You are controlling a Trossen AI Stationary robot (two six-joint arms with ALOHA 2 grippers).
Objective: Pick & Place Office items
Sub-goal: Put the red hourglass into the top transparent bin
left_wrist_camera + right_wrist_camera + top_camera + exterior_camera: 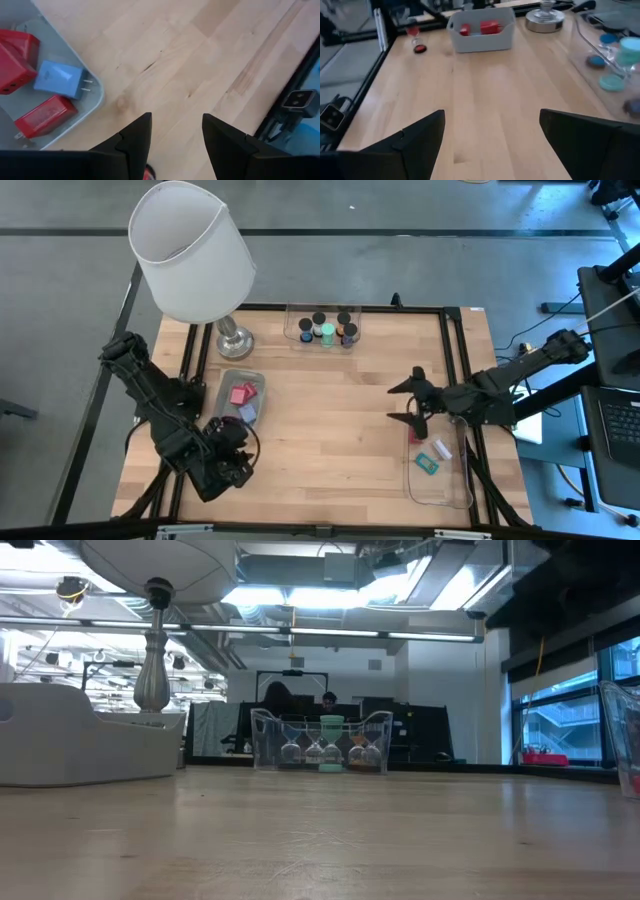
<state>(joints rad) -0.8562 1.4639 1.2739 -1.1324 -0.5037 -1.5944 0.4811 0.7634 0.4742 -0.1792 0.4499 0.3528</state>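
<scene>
My left gripper [240,445] [176,122] is open above bare table, just near of a grey tray [243,395] [95,95]. Red blocks [42,115] and a pale-blue plug [59,79] lie in that tray. A small red-topped piece [415,37] stands on the table beside it. My right gripper [395,402] [492,117] is open, well above the table's middle right and pointing left. Hourglasses with coloured tops [325,330] [320,752] stand in a clear tray [300,335] at the far edge. Teal and pale clips [430,464] lie in a clear tray [455,498] at the right near corner.
A big white-shaded lamp [195,250] stands on a metal base [235,340] at the far left. A dark frame [455,370] runs round the table. Bare wood [330,430] lies between the two grippers. People sit in the room beyond [300,700].
</scene>
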